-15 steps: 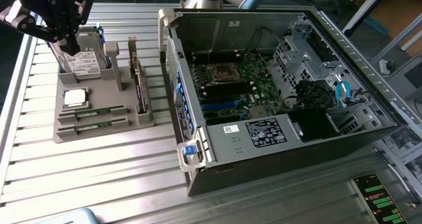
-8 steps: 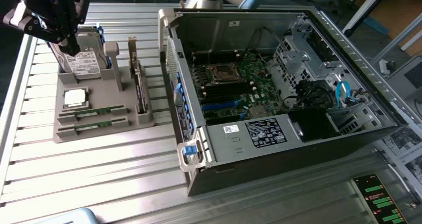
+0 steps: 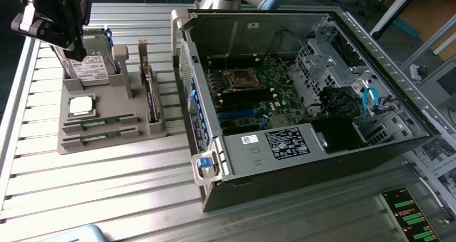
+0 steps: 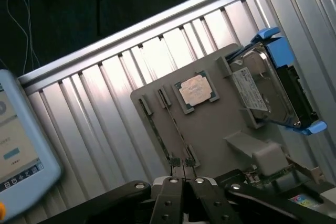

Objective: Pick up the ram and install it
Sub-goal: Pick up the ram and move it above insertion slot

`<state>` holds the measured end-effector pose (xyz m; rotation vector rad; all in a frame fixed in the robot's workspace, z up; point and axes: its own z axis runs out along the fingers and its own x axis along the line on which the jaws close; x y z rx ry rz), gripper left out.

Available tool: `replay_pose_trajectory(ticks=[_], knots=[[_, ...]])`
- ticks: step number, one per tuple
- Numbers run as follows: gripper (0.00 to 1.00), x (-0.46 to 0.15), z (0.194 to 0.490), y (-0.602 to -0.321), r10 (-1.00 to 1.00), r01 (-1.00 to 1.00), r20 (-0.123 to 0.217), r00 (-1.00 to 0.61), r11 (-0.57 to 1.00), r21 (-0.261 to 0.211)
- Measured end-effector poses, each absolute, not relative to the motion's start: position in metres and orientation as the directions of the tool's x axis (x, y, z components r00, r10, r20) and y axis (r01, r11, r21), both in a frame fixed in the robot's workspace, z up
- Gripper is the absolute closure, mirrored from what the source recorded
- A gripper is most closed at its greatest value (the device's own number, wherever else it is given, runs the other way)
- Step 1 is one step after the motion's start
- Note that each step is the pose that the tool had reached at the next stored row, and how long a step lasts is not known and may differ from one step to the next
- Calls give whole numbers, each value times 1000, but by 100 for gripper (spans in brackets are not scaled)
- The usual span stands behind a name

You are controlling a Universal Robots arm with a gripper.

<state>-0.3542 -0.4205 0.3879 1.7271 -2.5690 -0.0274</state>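
Note:
Two ram sticks lie on edge in the slots of the grey holder (image 3: pixel 107 151): one ram (image 3: pixel 100 122) and a second ram (image 3: pixel 100 138) just in front of it. In the wrist view they show as thin green strips, the nearer ram (image 4: pixel 178 129) running toward my fingertips. My gripper (image 3: pixel 76 51) hangs high over the holder's near end, above the ram sticks. Its fingers (image 4: pixel 173 190) are shut together with nothing between them, and the gripper (image 4: pixel 184 174) is well clear of the sticks. The open computer case (image 3: pixel 213 162) lies at the exterior view's right with its motherboard (image 3: pixel 267 90) exposed.
The holder also carries a square silver processor (image 3: pixel 80 106), a hard drive in a blue frame (image 3: pixel 91 67) and an upright expansion card (image 3: pixel 148 92). A tablet-like screen (image 4: pixel 16 150) sits beside the ribbed metal table (image 3: pixel 107 194). Cables and drive cages fill the case's far side.

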Motion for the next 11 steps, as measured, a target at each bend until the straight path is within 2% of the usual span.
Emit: replay_pose_trajectory(ticks=[11], knots=[[89,-354,388,-420,-982,-982,28,-184,185,40]])
